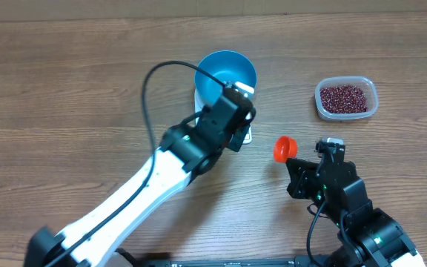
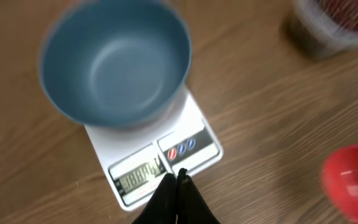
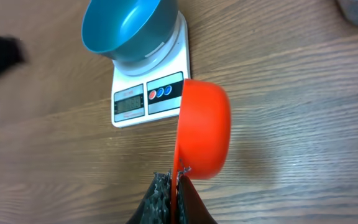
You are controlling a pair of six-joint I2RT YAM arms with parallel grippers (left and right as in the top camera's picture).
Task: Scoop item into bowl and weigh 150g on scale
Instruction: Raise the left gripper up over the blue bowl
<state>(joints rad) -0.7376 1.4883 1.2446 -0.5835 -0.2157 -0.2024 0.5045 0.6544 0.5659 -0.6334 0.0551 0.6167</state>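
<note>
Red-brown beans (image 1: 343,96) lie in the clear tub (image 1: 347,117) in the view from above. The tub is ahead and to the right of the red scoop (image 1: 285,148), which the right gripper (image 1: 295,157) pinches tight. The right arm is the near one, so I think it should reach there. The left wrist view shows the blue bowl (image 2: 114,68) empty on the white scale (image 2: 166,155). The left gripper (image 2: 178,179) is closed on nothing by the scale's little screen. The right wrist view shows the scoop on its side, with the bowl ahead to its left.
</note>
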